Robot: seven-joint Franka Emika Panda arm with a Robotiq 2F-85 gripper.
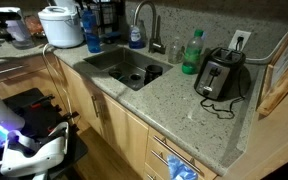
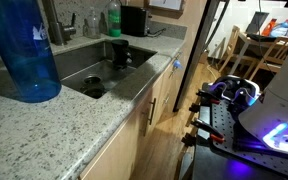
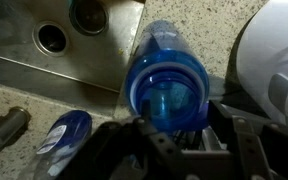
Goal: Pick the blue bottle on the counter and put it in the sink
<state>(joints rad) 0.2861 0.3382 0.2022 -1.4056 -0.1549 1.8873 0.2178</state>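
Above the blue bottle (image 3: 169, 85), the pincer (image 3: 174, 122) holds its jaws part open.

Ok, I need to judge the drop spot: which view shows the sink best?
An exterior view: the whole sink shows from above, with faucet and dark things inside. In an exterior view the sink lies slantwise past the blue bottle. Of the sink, the wrist view catches only a steel part with two holes.

Bottles, 4 tot.: 2 blue, i.e. blue bottle (image 1: 89, 30) and squat blue bottle (image 1: 136, 37) at its 3 o'clock, plus 1 green bottle (image 1: 192, 52) and 1 clear bottle. 1 ea.: cooker (image 1: 61, 25), toaster (image 1: 221, 72), sink (image 1: 109, 62), faucet (image 1: 144, 20).
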